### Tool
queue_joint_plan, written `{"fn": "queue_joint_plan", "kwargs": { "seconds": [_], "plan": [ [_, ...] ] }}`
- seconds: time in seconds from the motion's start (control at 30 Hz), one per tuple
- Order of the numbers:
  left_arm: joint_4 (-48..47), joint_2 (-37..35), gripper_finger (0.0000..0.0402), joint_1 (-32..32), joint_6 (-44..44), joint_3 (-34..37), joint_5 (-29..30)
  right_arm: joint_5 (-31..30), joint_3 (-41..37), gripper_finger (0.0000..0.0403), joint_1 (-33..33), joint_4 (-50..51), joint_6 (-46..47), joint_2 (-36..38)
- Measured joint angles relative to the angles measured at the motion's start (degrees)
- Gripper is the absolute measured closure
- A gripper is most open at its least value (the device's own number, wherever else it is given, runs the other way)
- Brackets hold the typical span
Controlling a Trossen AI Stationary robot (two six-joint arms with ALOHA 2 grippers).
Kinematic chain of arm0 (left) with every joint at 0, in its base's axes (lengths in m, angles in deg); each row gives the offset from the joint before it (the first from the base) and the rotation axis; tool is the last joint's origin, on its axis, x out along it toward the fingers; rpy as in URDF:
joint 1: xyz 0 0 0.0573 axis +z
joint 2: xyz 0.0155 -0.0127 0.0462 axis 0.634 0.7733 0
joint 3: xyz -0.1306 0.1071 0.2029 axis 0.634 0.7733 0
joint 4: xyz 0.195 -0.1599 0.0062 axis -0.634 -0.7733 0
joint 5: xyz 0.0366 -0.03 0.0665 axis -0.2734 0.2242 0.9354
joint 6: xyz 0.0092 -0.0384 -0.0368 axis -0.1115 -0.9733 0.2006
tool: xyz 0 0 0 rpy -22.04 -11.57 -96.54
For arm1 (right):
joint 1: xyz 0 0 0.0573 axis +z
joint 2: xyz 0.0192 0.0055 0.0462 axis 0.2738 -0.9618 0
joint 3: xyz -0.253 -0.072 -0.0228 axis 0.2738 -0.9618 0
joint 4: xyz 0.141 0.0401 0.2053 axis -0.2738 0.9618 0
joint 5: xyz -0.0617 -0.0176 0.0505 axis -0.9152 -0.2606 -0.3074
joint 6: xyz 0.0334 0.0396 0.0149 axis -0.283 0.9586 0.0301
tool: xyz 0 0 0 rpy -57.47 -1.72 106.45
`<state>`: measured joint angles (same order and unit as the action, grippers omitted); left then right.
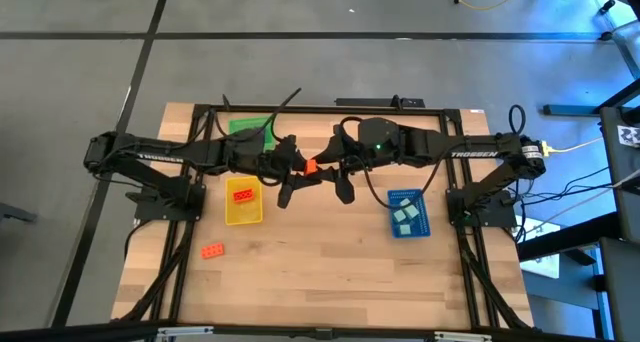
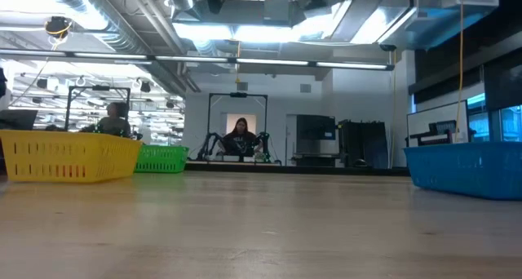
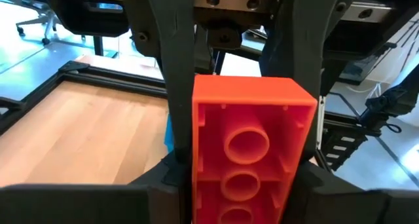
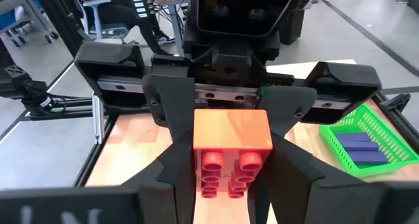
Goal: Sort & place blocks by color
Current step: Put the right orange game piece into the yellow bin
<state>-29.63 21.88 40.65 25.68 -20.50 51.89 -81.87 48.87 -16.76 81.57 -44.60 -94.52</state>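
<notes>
Two grippers met above the table's middle, toward the far edge, both on one orange-red brick (image 1: 311, 166) — a mid-air handover. Left gripper (image 3: 243, 145) had its fingers clamped on the brick's sides, hollow underside facing its wrist camera. Right gripper (image 4: 232, 165) gripped the same brick, studs facing its camera. Yellow tray (image 1: 243, 204), left of centre, held an orange-red brick (image 1: 241, 195); another orange-red brick (image 1: 212, 250) lay on the table toward the near-left corner. Blue tray (image 1: 408, 213) on the right held teal bricks (image 1: 405, 214). Green tray (image 4: 361, 143) held purple bricks (image 4: 361, 147).
</notes>
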Motion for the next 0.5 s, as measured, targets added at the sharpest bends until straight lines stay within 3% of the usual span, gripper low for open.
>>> {"fn": "queue_joint_plan", "kwargs": {
  "seconds": [0.13, 0.2, 0.4, 0.5],
  "plan": [
    [-0.13, 0.0, 0.0275, 0.02, -0.32, 0.0, -0.35, 0.07, 0.0, 0.0263, -0.02, 0.07, 0.85, 0.0],
    [-0.51, 0.0, 0.0275, 0.02, -0.74, -0.03, -0.39, -0.11, 0.0, 0.0242, 0.0, 0.12, 1.11, 0.0],
    [-4.61, -2.18, 0.0275, 0.4, 0.19, -0.07, -0.23, -2.41, 0.04, 0.0077, -0.44, 1.88, 2.45, 1.96],
    [-8.26, -4.64, 0.0275, 1.11, 1.17, -0.04, 1.24, -2.41, 0.04, 0.0025, -1.18, 3.1, 2.94, 4.21]
  ]
}}
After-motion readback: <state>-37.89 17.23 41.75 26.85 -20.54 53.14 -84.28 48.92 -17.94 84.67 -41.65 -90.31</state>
